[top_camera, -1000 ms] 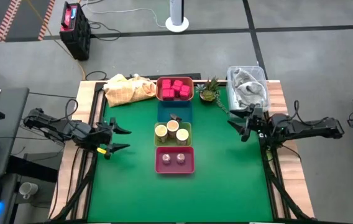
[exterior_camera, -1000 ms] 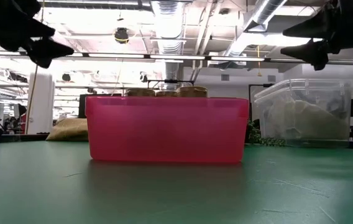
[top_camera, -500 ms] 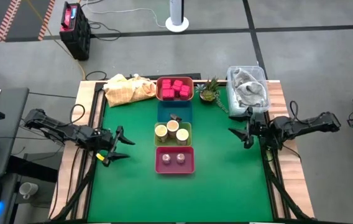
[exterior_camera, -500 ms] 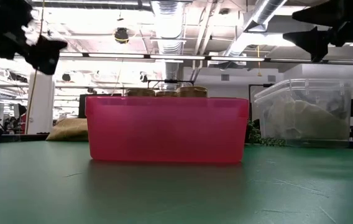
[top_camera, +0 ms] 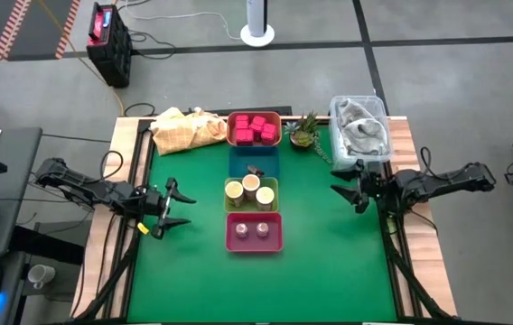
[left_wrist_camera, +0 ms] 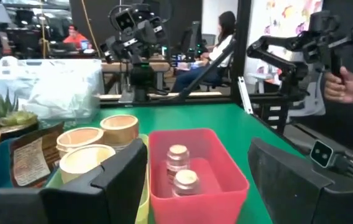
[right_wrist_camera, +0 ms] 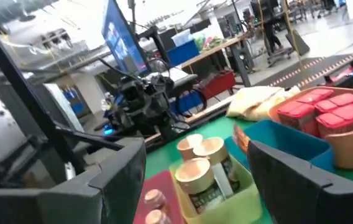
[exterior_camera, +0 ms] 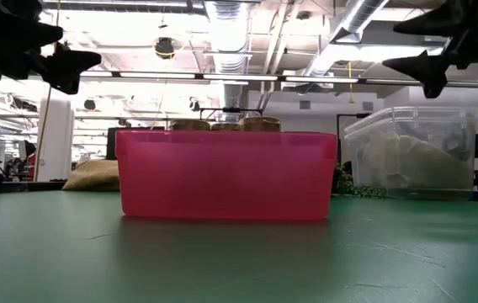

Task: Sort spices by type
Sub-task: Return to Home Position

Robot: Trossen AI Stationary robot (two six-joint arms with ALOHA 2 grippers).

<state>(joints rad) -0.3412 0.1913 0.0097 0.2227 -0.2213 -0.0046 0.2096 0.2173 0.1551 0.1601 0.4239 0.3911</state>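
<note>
In the high view four trays stand in a column at the table's middle. The orange tray (top_camera: 255, 129) holds several pinkish-red boxes. The blue tray (top_camera: 255, 161) holds one small dark piece (top_camera: 256, 170). In the yellow-green tray (top_camera: 251, 192) stand three tan cylinders with cream tops, and in the pink tray (top_camera: 255, 231) two tiny jars (left_wrist_camera: 178, 168). My left gripper (top_camera: 173, 206) hovers open to the left of the trays, above the table. My right gripper (top_camera: 345, 191) hovers open to their right. Neither one touches anything.
A yellow cloth bag (top_camera: 187, 129) lies at the far left. A small green plant (top_camera: 303, 131) and a clear bin (top_camera: 360, 126) stand at the far right. Green table surface shows on both sides of the trays and toward the near edge. A person's hand (left_wrist_camera: 344, 81) shows beyond the table.
My left gripper has drifted a little toward the near edge, staying open. My right arm has drawn back slightly, and its gripper has shifted a little toward the near edge, still open. The trays and spices have not moved.
</note>
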